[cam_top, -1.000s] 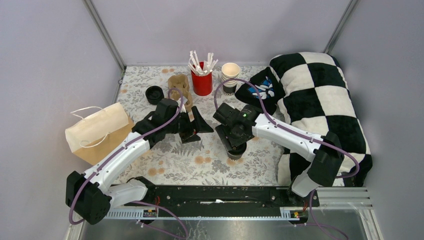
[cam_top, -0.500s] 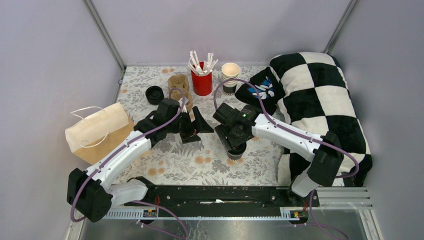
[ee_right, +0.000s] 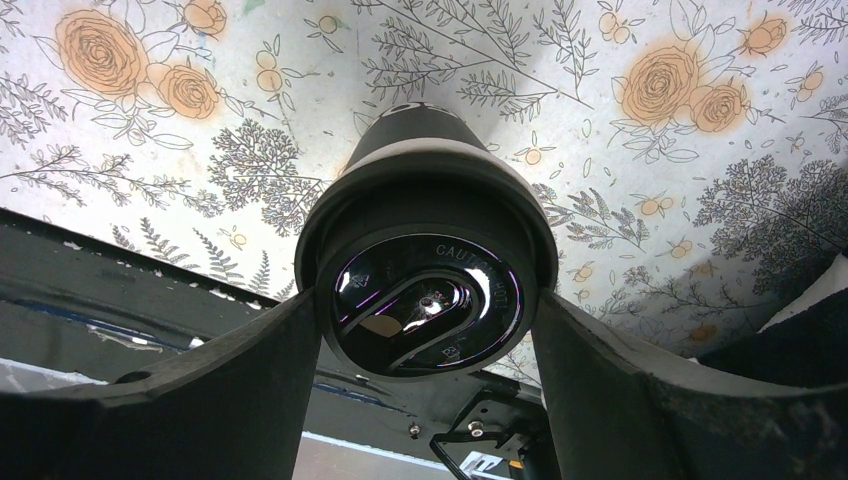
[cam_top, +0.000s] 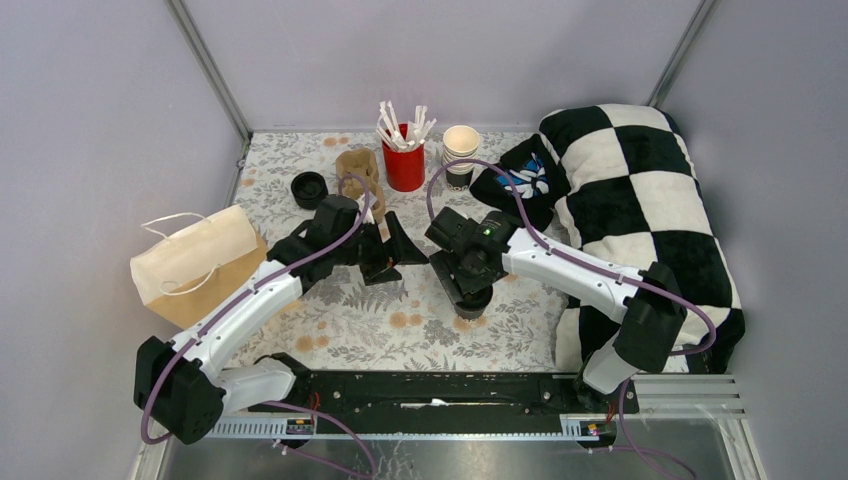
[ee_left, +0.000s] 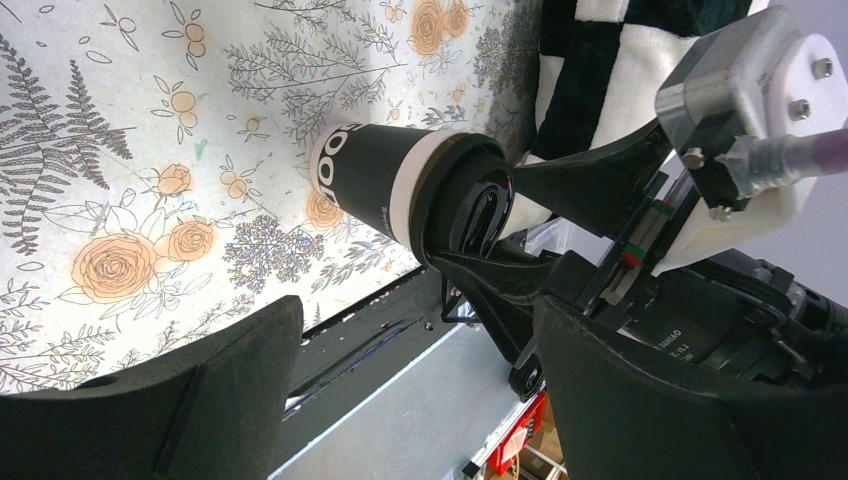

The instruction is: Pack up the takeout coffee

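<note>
Takeout coffee (ee_left: 370, 185) upright on counter (ee_right: 640, 150), unmoved over last second; right gripper (ee_right: 428, 310) fingers set astride lid (ee_right: 425, 295), clamp undeterminable; left gripper (ee_left: 415, 330) fingers spread, empty; lift judged pending.

The right gripper (cam_top: 470, 292) straddles a black-lidded cup (cam_top: 473, 306); at its ten o'clock the left gripper (cam_top: 395, 255) gapes, a stack of open cups well beyond

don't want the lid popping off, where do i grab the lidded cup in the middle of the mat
Grip the lidded cup by its side wall just under the black lid, coming straight down and closing across its width. It stands upright and widens upward, so the wall and overhanging lid rim should resist slipping.
</note>
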{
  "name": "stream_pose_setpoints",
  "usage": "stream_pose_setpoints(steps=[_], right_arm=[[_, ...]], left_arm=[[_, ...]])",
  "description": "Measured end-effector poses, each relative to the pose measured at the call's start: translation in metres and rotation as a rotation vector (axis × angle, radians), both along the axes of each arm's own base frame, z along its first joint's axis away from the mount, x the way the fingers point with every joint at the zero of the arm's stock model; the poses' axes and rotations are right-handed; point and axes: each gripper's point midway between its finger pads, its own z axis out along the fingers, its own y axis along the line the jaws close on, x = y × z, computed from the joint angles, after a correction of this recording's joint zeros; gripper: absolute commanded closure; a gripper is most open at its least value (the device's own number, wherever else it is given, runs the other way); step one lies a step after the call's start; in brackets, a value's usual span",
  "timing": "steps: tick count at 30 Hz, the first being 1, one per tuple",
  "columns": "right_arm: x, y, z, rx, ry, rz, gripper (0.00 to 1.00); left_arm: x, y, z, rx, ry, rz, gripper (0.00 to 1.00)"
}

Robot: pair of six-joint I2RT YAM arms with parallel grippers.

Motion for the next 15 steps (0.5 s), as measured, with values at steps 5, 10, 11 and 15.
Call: stream_pose_setpoints(steps=[5,10,11,15], right_arm=[[-0.001,-0.001,-0.005,-0.013,0.009,0.000,0.16],[-0.002,-0.005,-0.006,-0.028,0.013,-0.002,0.01],[-0.003,-0.006,-0.005,-0.031,0.015,-0.004,0.00],[-0.002,-0.002,0.010,-0.013,0.012,-0.003,0.00]], left_arm=[[0.000,0.000,-0.002,0.007,0.002,-0.004,0.10],[-0.002,0.002,-0.006,0.021,0.016,-0.011,0.09],[-0.003,0.002,-0.007,0.022,0.018,-0.012,0.09],[-0.004,0.000,-0.008,0.019,0.027,-0.022,0.13]])
